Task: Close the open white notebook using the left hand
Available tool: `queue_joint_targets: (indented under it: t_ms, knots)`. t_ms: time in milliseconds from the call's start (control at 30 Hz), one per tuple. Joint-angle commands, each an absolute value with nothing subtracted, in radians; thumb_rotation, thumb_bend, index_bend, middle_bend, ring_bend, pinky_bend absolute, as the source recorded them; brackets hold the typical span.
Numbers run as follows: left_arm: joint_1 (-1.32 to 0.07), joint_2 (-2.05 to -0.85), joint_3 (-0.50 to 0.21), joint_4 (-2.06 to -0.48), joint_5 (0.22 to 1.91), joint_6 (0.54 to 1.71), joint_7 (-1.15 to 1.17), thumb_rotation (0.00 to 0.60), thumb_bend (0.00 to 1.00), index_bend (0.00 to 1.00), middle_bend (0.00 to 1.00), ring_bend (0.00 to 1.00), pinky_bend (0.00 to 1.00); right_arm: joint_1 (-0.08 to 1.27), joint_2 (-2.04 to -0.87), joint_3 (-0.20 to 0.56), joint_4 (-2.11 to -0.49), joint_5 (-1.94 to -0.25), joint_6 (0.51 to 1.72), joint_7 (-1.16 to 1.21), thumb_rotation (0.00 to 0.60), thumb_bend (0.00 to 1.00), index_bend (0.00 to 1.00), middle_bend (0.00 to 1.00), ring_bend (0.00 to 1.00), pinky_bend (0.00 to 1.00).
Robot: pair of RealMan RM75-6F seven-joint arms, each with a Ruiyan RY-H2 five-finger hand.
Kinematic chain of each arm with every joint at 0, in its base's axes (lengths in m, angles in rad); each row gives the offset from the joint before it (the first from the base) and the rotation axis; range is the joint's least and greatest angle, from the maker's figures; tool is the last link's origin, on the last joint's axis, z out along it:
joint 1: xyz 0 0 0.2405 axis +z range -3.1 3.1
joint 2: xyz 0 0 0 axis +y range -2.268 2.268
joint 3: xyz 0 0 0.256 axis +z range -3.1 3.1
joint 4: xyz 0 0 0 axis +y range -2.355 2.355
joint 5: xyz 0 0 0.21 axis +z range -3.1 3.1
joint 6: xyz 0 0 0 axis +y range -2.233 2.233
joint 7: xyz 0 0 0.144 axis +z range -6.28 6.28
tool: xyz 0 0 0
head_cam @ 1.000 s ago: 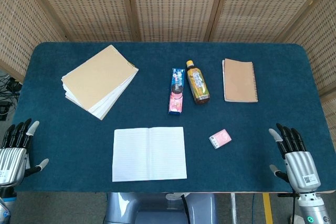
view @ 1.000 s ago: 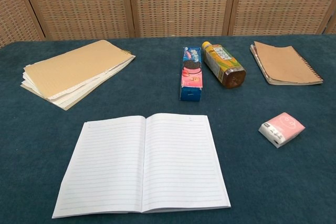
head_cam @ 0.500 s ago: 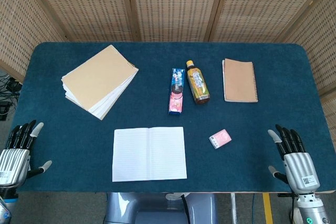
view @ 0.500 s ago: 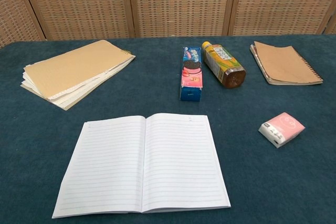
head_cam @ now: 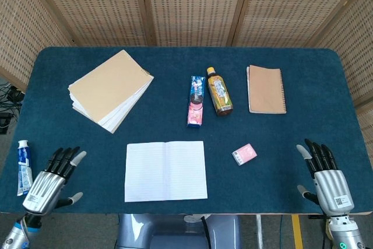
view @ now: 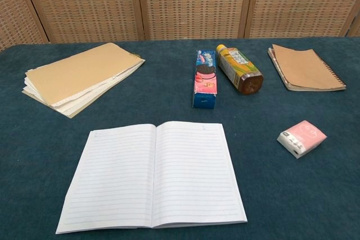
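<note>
While white notebook (head_cam: 166, 171) lies open, left hand (head_cam: 51, 180) hovers beside; fingers spread

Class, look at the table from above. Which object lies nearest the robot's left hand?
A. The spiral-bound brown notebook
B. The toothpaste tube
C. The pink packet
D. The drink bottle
B. The toothpaste tube lies at the table's left edge just beside the left robot hand, while the other three sit toward the middle or right.

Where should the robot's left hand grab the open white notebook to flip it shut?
Probably the left page's outer edge, coming from the left hand side. The white notebook lies flat and open, spine down the middle, so that free edge can lift and fold over rightward.
</note>
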State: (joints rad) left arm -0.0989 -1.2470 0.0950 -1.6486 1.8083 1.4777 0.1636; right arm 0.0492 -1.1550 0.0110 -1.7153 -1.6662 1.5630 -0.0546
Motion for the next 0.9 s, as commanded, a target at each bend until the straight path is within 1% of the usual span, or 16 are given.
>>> queue_joint_targets:
  t_ms: [33,133,333,400,433,533,667,800,900]
  knots:
    - [-0.116,-1.277,0.117,-1.653,1.835,1.443,0.196,0.6,0.0,0.0,0.0,0.0,0.0,0.05,-1.154,0.012,-1.715,-1.664,1.561,-0.05,0.6,0.11,0.0,0.0,0.0,0.0]
    - [-0.125,-1.298,0.126,-1.661,1.846,1.413,0.233,0.6,0.0,0.0,0.0,0.0,0.0,0.051,-1.153,0.013,-1.714,-1.66,1.558,-0.045,0.6,0.11,0.0,0.0,0.0,0.0]
    - [-0.139,-1.337,0.136,-1.687,1.845,1.364,0.286,0.6,0.13,0.0,0.0,0.0,0.0,0.053,-1.15,0.018,-1.712,-1.658,1.561,-0.029,0.6,0.11,0.0,0.0,0.0,0.0]
    - [-0.143,-1.35,0.137,-1.688,1.838,1.349,0.303,0.6,0.2,0.0,0.0,0.0,0.0,0.054,-1.149,0.019,-1.711,-1.655,1.56,-0.025,0.6,0.11,0.0,0.0,0.0,0.0]
    - [-0.144,-1.36,0.138,-1.689,1.833,1.336,0.314,0.6,0.21,0.0,0.0,0.0,0.0,0.054,-1.148,0.019,-1.711,-1.654,1.559,-0.022,0.6,0.11,0.0,0.0,0.0,0.0]
    - [-0.148,-1.385,0.136,-1.686,1.816,1.313,0.339,0.6,0.22,0.0,0.0,0.0,0.0,0.055,-1.148,0.02,-1.71,-1.652,1.557,-0.017,0.6,0.11,0.0,0.0,0.0,0.0]
    - [-0.153,-1.419,0.131,-1.678,1.79,1.282,0.376,0.6,0.26,0.0,0.0,0.0,0.0,0.054,-1.147,0.021,-1.71,-1.652,1.561,-0.01,0.6,0.11,0.0,0.0,0.0,0.0]
    - [-0.163,-1.459,0.118,-1.673,1.746,1.24,0.418,0.6,0.26,0.0,0.0,0.0,0.0,0.053,-1.145,0.02,-1.713,-1.656,1.564,-0.004,0.6,0.11,0.0,0.0,0.0,0.0]
    - [-0.169,-1.477,0.114,-1.673,1.729,1.223,0.444,0.6,0.29,0.0,0.0,0.0,0.0,0.053,-1.146,0.02,-1.713,-1.66,1.567,-0.004,0.6,0.11,0.0,0.0,0.0,0.0]
